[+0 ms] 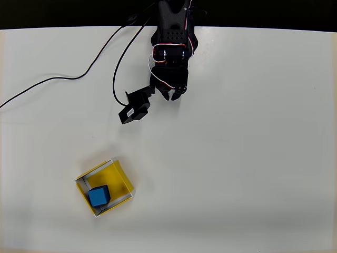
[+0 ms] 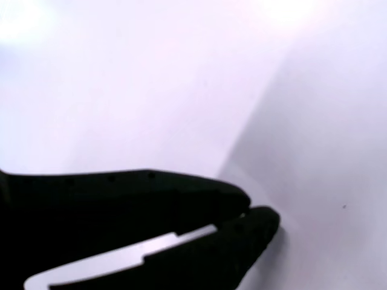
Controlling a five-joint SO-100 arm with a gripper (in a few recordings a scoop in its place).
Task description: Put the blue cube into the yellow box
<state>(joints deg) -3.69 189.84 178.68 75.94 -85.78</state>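
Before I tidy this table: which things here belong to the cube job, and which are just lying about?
Belongs to the job:
- blue cube, already inside the box
- yellow box
- gripper, near the table's far edge, holding nothing

Just lying about:
- black cable trailing over the table

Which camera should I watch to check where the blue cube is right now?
The overhead view. It shows the blue cube sitting inside the yellow box, in the lower-left corner as pictured, well away from the hand. The wrist view gives nothing on it: just the hand's shut fingers over bare table.
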